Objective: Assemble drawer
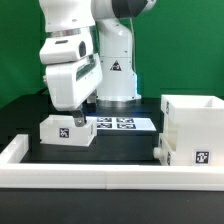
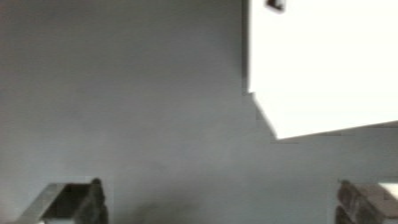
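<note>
A tall boxy white plastic drawer housing (image 1: 194, 128), open at the top and tagged on its front face, is seen standing on the black table (image 1: 120, 148) at the exterior view's right; a second small white piece (image 1: 160, 147) is seen just beside it, on its left in that view, too small to be made out further. A small shallow white plastic tray (image 1: 66, 130) with a black-and-white tag on its front is placed well apart from the housing, at the exterior view's left; the marker board (image 1: 116, 123) lies flat between them, nearer the white robot arm (image 1: 112, 60). A low white border wall (image 1: 100, 176) is run along the table's near edge. The tool (image 1: 79, 113) is held by the tray's front right corner; whether it touches cannot be told. In the wrist view its two fingers (image 2: 71, 205) are spread wide with only dark table between them, nothing being gripped; a white corner (image 2: 320, 70) of some part is seen beyond them.
</note>
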You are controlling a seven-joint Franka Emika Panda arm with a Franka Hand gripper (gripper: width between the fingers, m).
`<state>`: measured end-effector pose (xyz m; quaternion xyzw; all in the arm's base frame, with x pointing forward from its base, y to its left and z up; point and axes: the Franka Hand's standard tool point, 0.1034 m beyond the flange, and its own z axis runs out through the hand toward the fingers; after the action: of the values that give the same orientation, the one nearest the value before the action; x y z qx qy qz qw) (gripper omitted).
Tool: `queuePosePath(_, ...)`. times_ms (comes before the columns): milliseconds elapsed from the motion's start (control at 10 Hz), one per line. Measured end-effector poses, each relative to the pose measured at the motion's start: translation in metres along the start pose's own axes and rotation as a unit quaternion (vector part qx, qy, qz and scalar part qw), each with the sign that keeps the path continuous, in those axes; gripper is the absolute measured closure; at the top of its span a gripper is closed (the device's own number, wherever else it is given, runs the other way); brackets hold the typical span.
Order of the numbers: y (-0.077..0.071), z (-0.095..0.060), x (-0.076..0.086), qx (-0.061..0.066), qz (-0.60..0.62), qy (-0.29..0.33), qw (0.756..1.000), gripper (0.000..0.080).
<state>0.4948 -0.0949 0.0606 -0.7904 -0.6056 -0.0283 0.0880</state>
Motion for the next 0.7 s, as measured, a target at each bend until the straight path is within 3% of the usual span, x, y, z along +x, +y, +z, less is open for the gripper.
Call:
queuePosePath(600,0.0002,0.001,0.0015,0.001,0.187,0.001,0.982,0.0151)
queuePosePath(700,-0.0036,-0.0015,-0.0075,-0.015,0.232,0.003,0.973,0.0151)
